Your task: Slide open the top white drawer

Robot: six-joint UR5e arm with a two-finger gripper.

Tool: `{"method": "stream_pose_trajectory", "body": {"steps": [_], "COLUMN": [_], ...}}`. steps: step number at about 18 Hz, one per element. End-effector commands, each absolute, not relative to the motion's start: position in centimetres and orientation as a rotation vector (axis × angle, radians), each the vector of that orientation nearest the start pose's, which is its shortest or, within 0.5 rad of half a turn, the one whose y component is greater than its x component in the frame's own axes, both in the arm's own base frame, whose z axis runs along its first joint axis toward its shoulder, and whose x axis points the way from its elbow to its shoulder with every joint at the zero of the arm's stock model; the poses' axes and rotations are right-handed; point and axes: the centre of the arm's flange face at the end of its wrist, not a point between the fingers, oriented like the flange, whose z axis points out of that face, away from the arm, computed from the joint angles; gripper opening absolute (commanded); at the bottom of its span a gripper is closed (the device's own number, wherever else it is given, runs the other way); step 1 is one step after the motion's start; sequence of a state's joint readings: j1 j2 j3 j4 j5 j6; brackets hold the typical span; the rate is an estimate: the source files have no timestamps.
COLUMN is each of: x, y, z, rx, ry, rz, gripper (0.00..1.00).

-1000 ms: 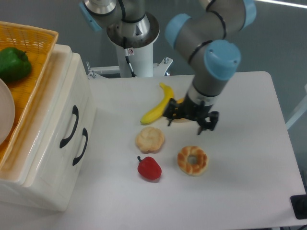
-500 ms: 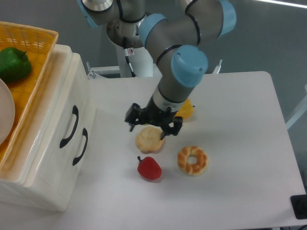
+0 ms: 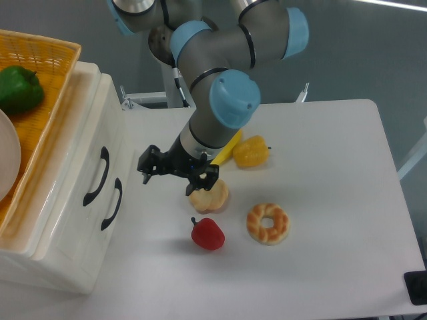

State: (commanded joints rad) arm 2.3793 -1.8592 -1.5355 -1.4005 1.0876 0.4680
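Note:
The cream-white cabinet (image 3: pixel 63 247) stands at the table's left edge, its front facing right. Both drawers are shut. The top white drawer (image 3: pixel 75 175) carries the upper curved black handle (image 3: pixel 97 175); the lower drawer's handle (image 3: pixel 112 203) sits just below and to the right. My gripper (image 3: pixel 176 173) hovers over the table to the right of the handles, a short gap away from them. It is open, with nothing between its black fingers (image 3: pixel 145 165).
An orange woven basket (image 3: pixel 50 80) on the cabinet holds a green pepper (image 3: pixel 19 89) and a white plate (image 3: pixel 7 163). On the table lie a pastry (image 3: pixel 209 197), a red pepper (image 3: pixel 207 234), a donut (image 3: pixel 268 223), a yellow pepper (image 3: pixel 251 152) and a banana (image 3: pixel 229 147) partly behind my arm.
My gripper has swept left across the table, from beside the banana past the pastry toward the cabinet front. The yellow pepper has come into view. The drawers have not moved.

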Motion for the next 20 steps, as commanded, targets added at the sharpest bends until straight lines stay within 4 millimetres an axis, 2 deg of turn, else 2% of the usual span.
{"method": "stream_pose_trajectory", "body": {"steps": [10, 20], "x": [-26.9, -25.7], "y": [55.8, 56.2], "z": [37.6, 37.4], "rx": [-2.82, -2.816], "ry": [-0.447, -0.449], "rz": [-0.666, -0.701], "gripper": [1.0, 1.0]}}
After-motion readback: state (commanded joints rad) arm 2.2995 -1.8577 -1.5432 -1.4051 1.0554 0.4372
